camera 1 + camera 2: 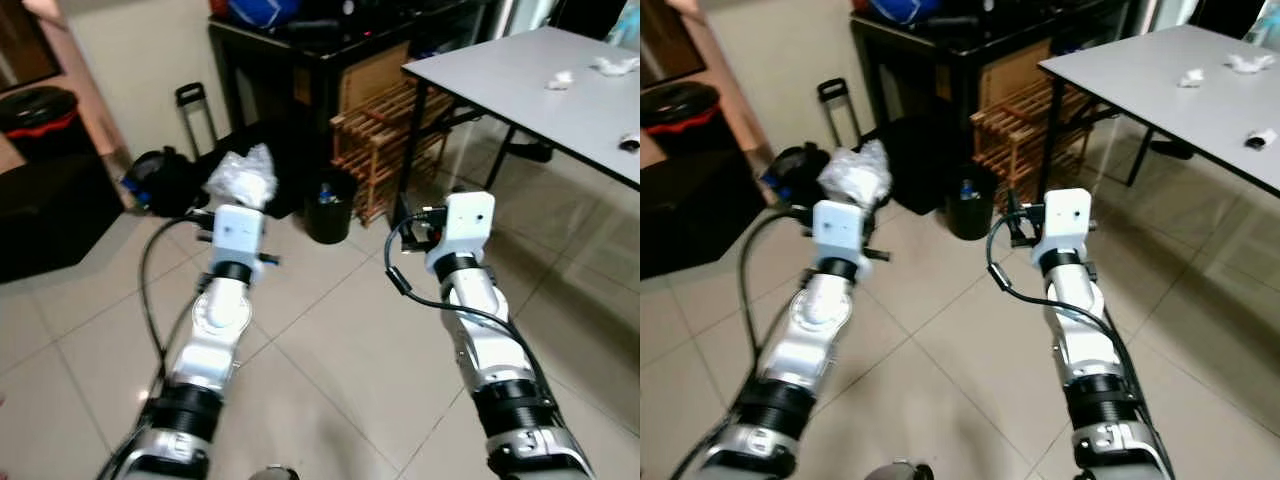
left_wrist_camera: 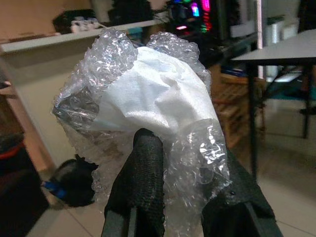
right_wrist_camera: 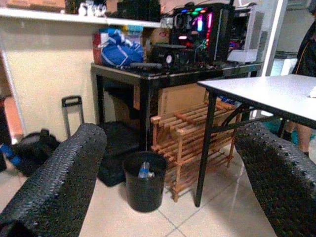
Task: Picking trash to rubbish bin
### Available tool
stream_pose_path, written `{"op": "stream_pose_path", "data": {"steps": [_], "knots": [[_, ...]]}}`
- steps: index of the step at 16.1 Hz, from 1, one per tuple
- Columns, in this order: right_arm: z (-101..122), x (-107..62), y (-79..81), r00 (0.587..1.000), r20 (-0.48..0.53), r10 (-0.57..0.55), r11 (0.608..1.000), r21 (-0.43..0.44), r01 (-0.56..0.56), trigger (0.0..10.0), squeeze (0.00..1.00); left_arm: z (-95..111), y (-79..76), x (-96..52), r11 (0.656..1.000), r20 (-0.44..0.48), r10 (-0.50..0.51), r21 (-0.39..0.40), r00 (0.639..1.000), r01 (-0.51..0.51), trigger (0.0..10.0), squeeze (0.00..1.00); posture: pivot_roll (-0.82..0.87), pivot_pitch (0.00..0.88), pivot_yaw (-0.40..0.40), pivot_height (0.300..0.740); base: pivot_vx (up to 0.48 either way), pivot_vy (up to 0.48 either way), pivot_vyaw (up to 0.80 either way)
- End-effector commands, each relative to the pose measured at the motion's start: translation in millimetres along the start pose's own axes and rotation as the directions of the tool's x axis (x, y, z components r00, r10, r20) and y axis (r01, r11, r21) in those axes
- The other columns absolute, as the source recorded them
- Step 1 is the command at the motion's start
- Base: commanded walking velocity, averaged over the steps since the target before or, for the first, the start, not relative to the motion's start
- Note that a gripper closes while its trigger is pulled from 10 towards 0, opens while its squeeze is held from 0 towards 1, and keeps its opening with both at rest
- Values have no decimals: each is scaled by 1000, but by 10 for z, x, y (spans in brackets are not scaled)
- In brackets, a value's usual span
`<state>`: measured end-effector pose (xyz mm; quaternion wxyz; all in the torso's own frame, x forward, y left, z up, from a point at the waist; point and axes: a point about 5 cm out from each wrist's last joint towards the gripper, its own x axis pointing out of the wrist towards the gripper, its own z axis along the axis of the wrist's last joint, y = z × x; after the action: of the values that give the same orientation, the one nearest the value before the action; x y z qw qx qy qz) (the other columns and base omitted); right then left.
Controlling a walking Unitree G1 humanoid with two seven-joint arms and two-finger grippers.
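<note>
My left gripper [image 2: 185,197] is shut on a wad of clear bubble wrap with white paper inside [image 2: 148,108], held up in front of me [image 1: 243,176]. A small black rubbish bin [image 1: 329,206] stands on the tiled floor ahead, beside a wooden rack, with a bottle and other trash in it [image 3: 144,180]. My right gripper [image 3: 168,168] is open and empty, held level and pointing toward the bin. White crumpled scraps [image 1: 558,79] lie on the grey table at the right.
A grey table [image 1: 520,85] with black legs stands at the right. A wooden slatted rack [image 1: 385,140] and a black desk [image 1: 300,50] are behind the bin. Black bags [image 1: 165,180] and a trolley handle [image 1: 195,110] lie at the left wall.
</note>
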<state>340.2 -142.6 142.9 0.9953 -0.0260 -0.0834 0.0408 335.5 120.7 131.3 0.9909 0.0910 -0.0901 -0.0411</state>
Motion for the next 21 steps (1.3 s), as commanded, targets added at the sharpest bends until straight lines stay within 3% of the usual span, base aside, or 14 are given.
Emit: {"op": "stream_pose_path", "data": {"steps": [1, 2, 5, 8, 9, 10, 13, 15, 16, 18, 21], "knots": [[-72, -19, 28, 999, -43, 20, 1000, -2, -20, 10000, 0, 1, 12, 8, 1000, -10, -1, 7, 1000, 1, 10000, 0, -28, 62, 32, 740, 0, 0, 0], [-161, -33, 26, 996, -83, 24, 999, -27, -27, 10000, 0, -34, 7, -4, 1000, -24, -7, 12, 1000, 7, 10000, 0, -27, 63, 30, 740, 0, 0, 0], [-566, -160, -65, 967, -255, 28, 998, -43, -40, 10000, 0, -491, 95, -119, 999, -215, -13, 49, 977, 24, 10000, 0, -26, 63, 21, 740, 0, 0, 0], [-1054, -476, -162, 877, -479, 36, 996, -58, -72, 10000, 0, -915, 142, -369, 992, -412, -56, 81, 909, 97, 10000, 0, -24, 61, 17, 740, 0, 0, 0], [-1116, -528, -173, 860, -509, 36, 995, -60, -77, 10000, 0, -966, 149, -410, 991, -437, -57, 83, 898, 104, 10000, 0, -24, 61, 17, 740, 0, 0, 0], [-1332, -743, -194, 791, -611, 35, 994, -59, -90, 10000, 0, -1167, 170, -595, 990, -532, -56, 82, 845, 117, 10000, 0, -33, 64, 15, 740, 0, 0, 0], [-1599, -1099, -224, 676, -737, 18, 995, -56, -87, 10000, 0, -1412, 163, -893, 990, -648, -51, 68, 760, 125, 10000, 0, -31, 67, 8, 740, 0, 0, 0], [-1771, -1401, -248, 578, -816, -13, 998, -41, -36, 10000, 0, -1613, 208, -1207, 997, -748, -18, 38, 663, 70, 10000, 0, -31, 67, 8, 740, 0, 0, 0], [-1803, -1470, -260, 555, -832, -23, 998, -48, -31, 10000, 0, -1658, 221, -1292, 998, -770, -11, 32, 638, 56, 10000, 0, -32, 67, 8, 740, 0, 0, 0], [-1878, -1651, -285, 506, -862, -42, 999, -41, 12, 10000, 0, -1802, 282, -1619, 1000, -839, 14, 24, 544, 12, 10000, 0, -29, 68, 7, 740, 0, 0, 0], [-1925, -1812, -370, 464, -882, -79, 996, -51, 72, 10000, 0, -1872, 303, -1806, 1000, -878, 9, 18, 479, 15, 10000, 0, -38, 67, 9, 740, 0, 0, 0]]}}
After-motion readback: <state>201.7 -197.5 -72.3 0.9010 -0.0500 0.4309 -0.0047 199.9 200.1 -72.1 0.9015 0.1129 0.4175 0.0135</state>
